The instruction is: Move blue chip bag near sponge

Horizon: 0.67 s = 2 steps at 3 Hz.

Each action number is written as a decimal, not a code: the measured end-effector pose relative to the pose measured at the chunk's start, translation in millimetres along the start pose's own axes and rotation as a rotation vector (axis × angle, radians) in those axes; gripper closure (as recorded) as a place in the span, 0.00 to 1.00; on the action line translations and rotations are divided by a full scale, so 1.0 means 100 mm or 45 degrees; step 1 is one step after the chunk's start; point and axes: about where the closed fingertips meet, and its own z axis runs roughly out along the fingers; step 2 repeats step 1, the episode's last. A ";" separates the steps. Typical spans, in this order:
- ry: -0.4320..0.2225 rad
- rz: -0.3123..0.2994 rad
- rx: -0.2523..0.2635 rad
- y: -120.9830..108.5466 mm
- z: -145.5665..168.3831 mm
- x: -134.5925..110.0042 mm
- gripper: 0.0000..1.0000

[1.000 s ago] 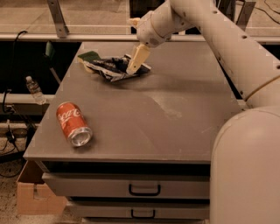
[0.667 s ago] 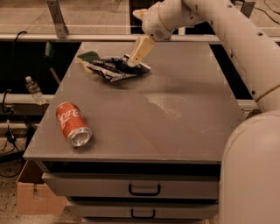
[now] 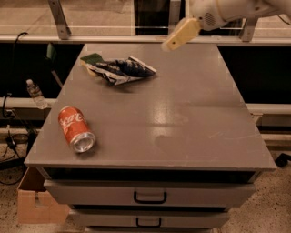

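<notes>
Grey, smooth and faintly glossy: one flat rectangular bench (image 3: pixel 195 118), with two drawers (image 3: pixel 91 193) stacked under the top. On its far left part, one blue chip bag (image 3: pixel 123 70): crinkled dark navy foil, silvery at the edges, flattened and lying on its side. At the bag's left end and touching it, one sponge (image 3: pixel 91 58): a small block, rough dark green top over a pale yellow base. Near the front left corner, well apart from both, one red soda can (image 3: pixel 75 129): a metal cylinder tipped on its side, silver end toward the front edge.

Up above the far edge of the bench, one gripper (image 3: pixel 178 36): cream, smooth, wedge-shaped, slanting down to the left from a white rounded arm (image 3: pixel 227 9). Holds nothing, touches nothing, hangs apart from the bag and to its right. Open or closed: cannot tell.

Off the bench on the left, one clear plastic bottle (image 3: pixel 35 94); lower down on the floor, one brown cardboard box (image 3: pixel 34 202).
</notes>
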 end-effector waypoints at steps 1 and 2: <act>0.051 0.129 0.148 -0.18 -0.61 0.15 0.00; 0.051 0.129 0.148 -0.18 -0.61 0.15 0.00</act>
